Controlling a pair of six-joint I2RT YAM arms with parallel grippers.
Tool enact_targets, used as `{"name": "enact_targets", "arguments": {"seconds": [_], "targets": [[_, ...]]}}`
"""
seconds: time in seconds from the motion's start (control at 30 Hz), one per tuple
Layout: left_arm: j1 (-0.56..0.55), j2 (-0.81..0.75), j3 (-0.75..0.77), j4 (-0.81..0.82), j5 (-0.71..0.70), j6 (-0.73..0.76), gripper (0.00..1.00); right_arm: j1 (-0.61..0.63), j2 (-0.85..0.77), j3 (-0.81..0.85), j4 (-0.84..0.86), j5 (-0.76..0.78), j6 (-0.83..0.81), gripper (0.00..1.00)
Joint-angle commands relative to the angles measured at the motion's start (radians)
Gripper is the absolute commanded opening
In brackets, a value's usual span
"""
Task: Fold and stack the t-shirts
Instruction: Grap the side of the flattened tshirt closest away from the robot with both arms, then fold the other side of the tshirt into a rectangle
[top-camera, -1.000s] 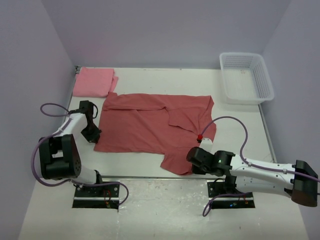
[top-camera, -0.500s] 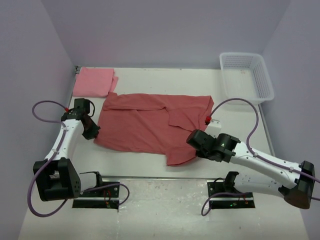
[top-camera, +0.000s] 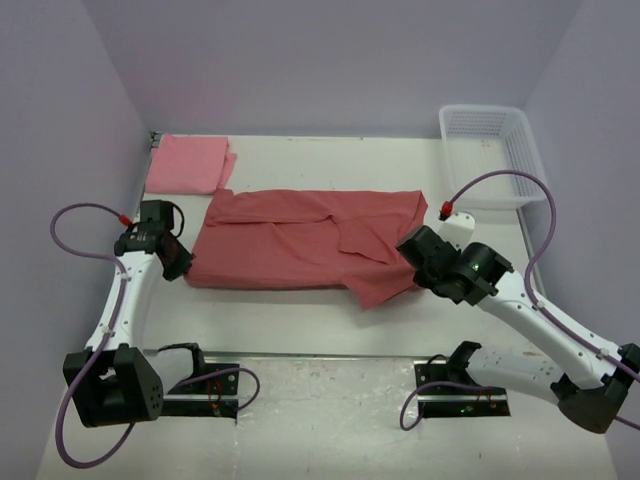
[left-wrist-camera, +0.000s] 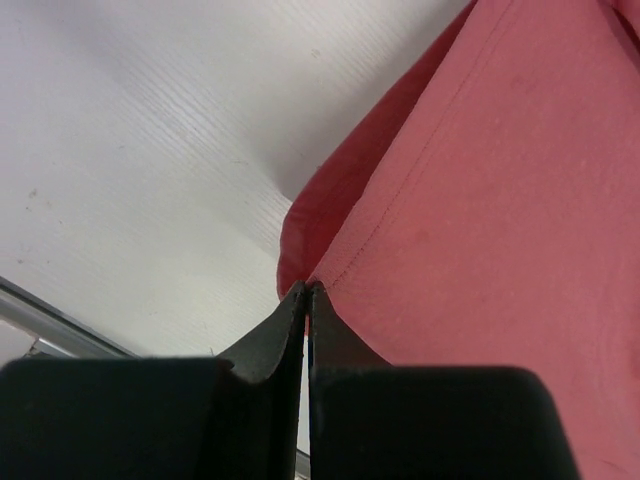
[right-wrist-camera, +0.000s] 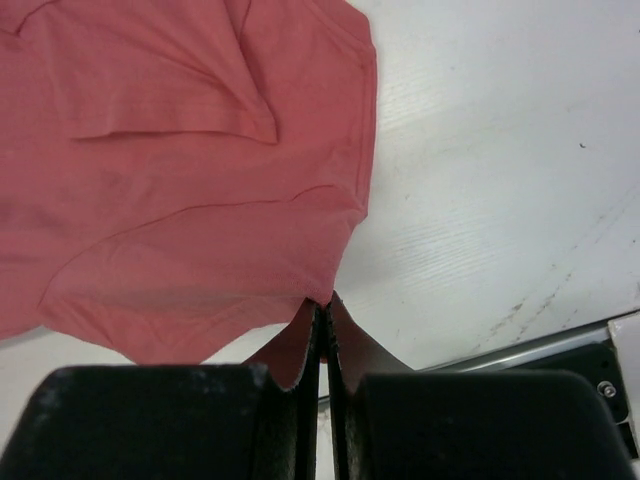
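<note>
Pinching the brick-red t-shirt (top-camera: 300, 240) at its two near corners, both grippers have their jaws pressed fully together on fabric. The left gripper (left-wrist-camera: 306, 290) clamps the stitched hem at the shirt's near left corner, the cloth rising to its tips. The right gripper (right-wrist-camera: 325, 300) nips the edge of the near right flap, raised off the table (top-camera: 300, 310). The shirt stretches across the middle of the table between the arms. The pink t-shirt (top-camera: 188, 163) lies folded in the far left corner, just beside the red one; a white basket (top-camera: 530, 160) stands at the far right
</note>
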Motion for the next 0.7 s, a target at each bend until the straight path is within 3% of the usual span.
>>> {"name": "enact_targets", "arguments": {"seconds": [0.0,0.4,0.53,0.67], "targets": [[0.021,-0.023,0.02,-0.024,-0.039,0.008,0.0,-0.011,0.011,0.074,-0.052,0.064,-0.049,0.0],[0.07,-0.062,0.034,-0.003,-0.096,0.023,0.0,-0.123,0.043,0.072,-0.017,0.05,-0.151,0.0],[0.072,-0.005,0.038,0.089,-0.005,0.056,0.0,-0.174,0.075,0.051,0.095,0.003,-0.247,0.0],[0.064,0.078,0.076,0.141,-0.002,0.088,0.0,-0.195,0.147,0.098,0.147,-0.008,-0.298,0.0]]}}
